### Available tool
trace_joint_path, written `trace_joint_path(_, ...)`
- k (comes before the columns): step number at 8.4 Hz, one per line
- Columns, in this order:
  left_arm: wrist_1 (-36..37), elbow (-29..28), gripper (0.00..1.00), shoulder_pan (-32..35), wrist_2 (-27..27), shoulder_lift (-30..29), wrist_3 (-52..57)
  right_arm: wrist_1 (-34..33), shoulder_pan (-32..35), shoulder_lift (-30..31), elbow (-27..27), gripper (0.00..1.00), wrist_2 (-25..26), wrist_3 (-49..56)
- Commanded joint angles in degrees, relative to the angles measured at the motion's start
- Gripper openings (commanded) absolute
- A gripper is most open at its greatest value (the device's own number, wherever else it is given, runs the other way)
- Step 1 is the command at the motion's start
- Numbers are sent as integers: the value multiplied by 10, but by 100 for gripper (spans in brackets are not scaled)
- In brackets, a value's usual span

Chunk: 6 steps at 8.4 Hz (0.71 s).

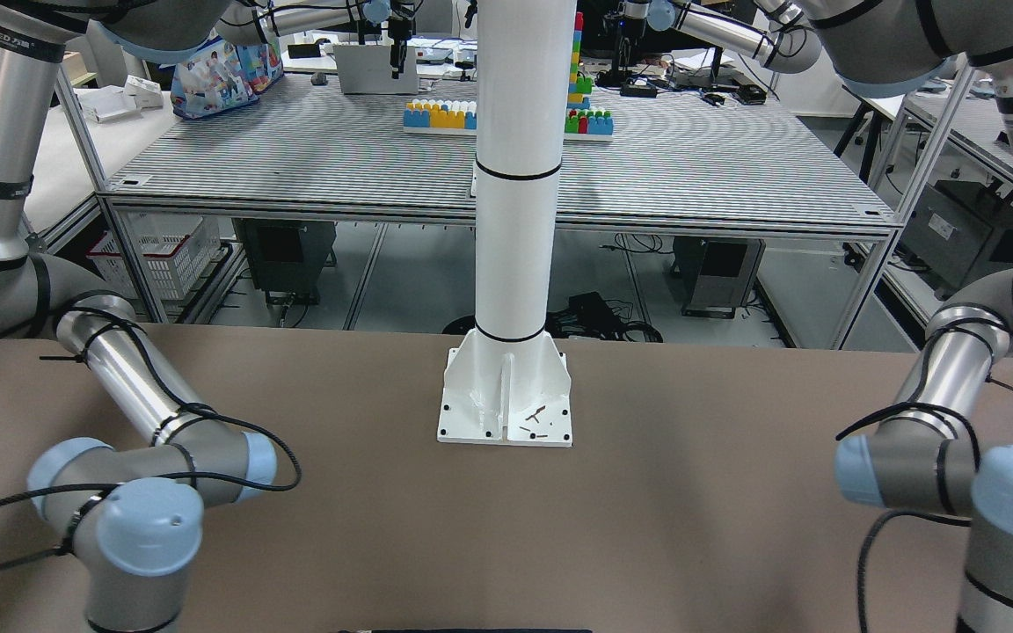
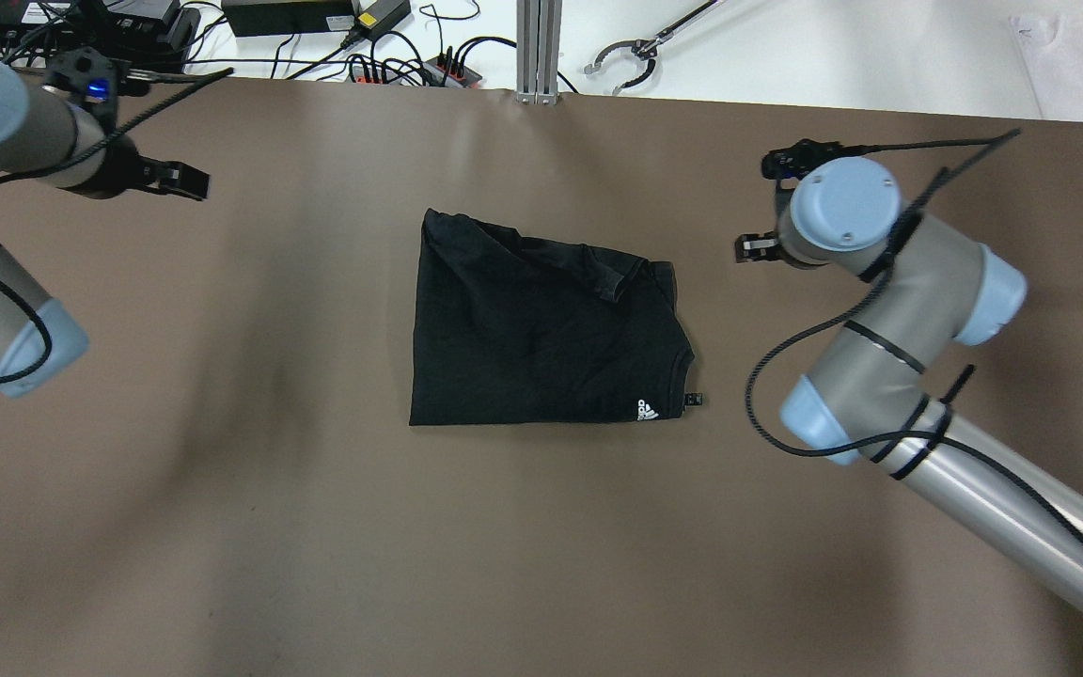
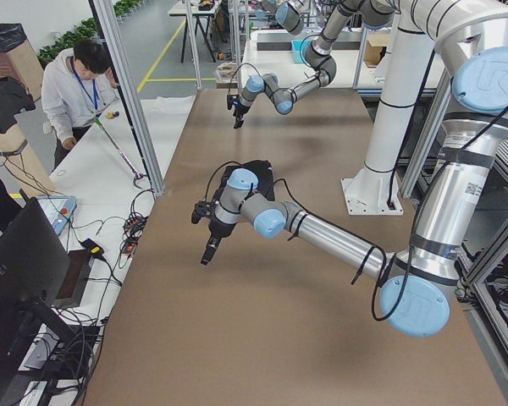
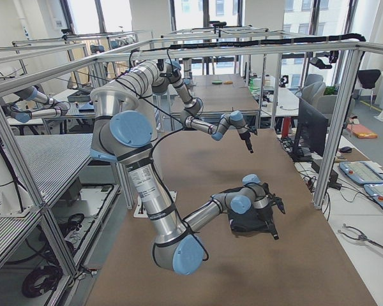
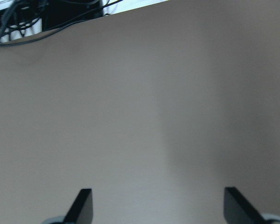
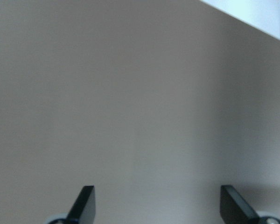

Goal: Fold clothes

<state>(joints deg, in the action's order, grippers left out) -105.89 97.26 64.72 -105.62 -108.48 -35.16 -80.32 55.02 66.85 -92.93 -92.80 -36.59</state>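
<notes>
- Centrally on the brown table (image 2: 269,489) we show the clothes (image 2: 541,329). It is one black garment lying flat in a roughly rectangular fold, with a sleeve turned over its top and light creases across the cloth.
- Writing: a small white logo (image 2: 647,411) of slanted bars sits at the corner of the garment nearest the right arm. We cannot read the lettering under it. One small dark tag (image 2: 693,399) juts out just beside that corner.
- We count one garment, two arms and two grippers.
- The left gripper (image 2: 192,181) hangs over bare table near the far left corner, well apart from the clothes. Its wrist view shows both fingers (image 5: 84,207) spread wide with nothing between them.
- The right gripper (image 2: 746,248) hangs over bare table near the garment's far right corner, apart from it. It too is spread wide and holds nothing (image 6: 157,205).
- The clothes thus lie between the two grippers and are touched by neither. In the side views the garment shows partly behind the near arm (image 3: 256,172) (image 4: 249,222).
- One white pillar (image 1: 515,176) stands on its bolted base plate (image 1: 506,409) at the robot's edge of the table.
- Other legible marks are "HUAWEI" on a monitor (image 3: 2,286) and "UR" on a blue joint cap (image 3: 491,78).
- One operator (image 3: 78,85) in grey stands beside the table.
</notes>
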Motion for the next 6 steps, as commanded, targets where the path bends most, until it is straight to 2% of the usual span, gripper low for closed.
trace_joint_path(1,13,1,100,120,1,68,221,0,131,141,-89,94,2,220)
trace_joint_path(3,11,9,100,207,7,124,330,0,225,221,-136,94,3,335)
trace_joint_path(4,3,29,100,220,8,176,372,15,246,275,-151,94,10,346)
trace_joint_path(5,-15,26,100,232,8,217,384,51,255,314,-155,94,34,349)
trace_joint_path(6,-27,34,100,253,13,217,391,71,257,328,-160,94,47,354)
